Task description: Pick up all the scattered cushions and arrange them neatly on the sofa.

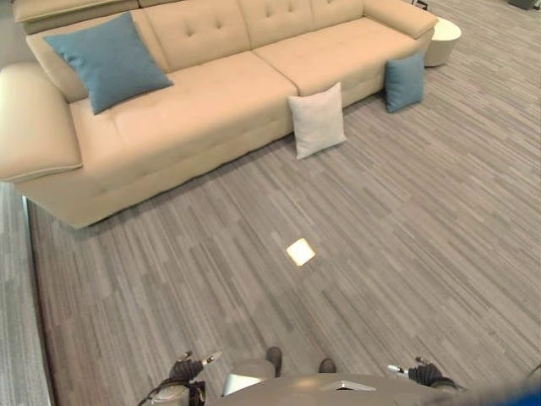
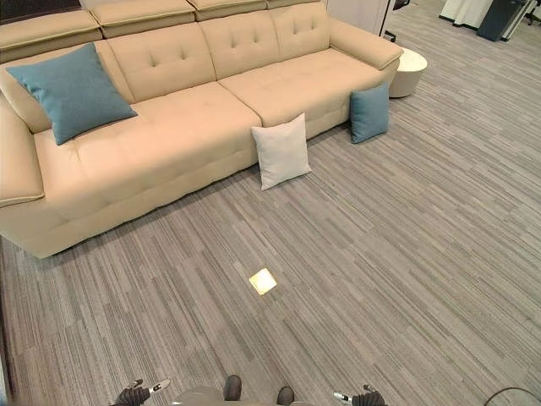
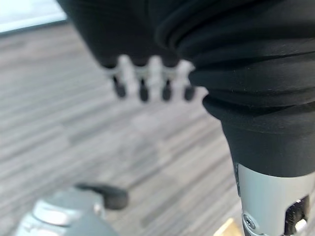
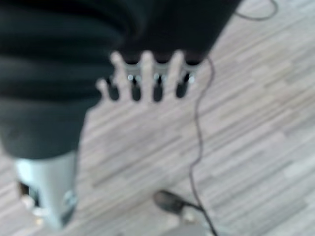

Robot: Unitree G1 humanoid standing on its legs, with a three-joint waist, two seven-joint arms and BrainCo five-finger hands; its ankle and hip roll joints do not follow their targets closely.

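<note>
The sofa (image 2: 194,118) is cream-beige with button tufting on its back. A teal-blue cushion (image 2: 74,91) lies on its seat; a smaller cushion (image 2: 369,112) of the same teal-blue and a plain off-white cushion (image 2: 281,151) stand on the floor (image 2: 406,254), which is grey with fine streaks in lighter and darker lines. A pale yellow patch (image 2: 263,281) shows on it. The side table (image 2: 411,71) is cream-white.

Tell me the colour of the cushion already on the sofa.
Blue cushion, leaning on the sofa backrest; clearest in the right eye view.
</note>
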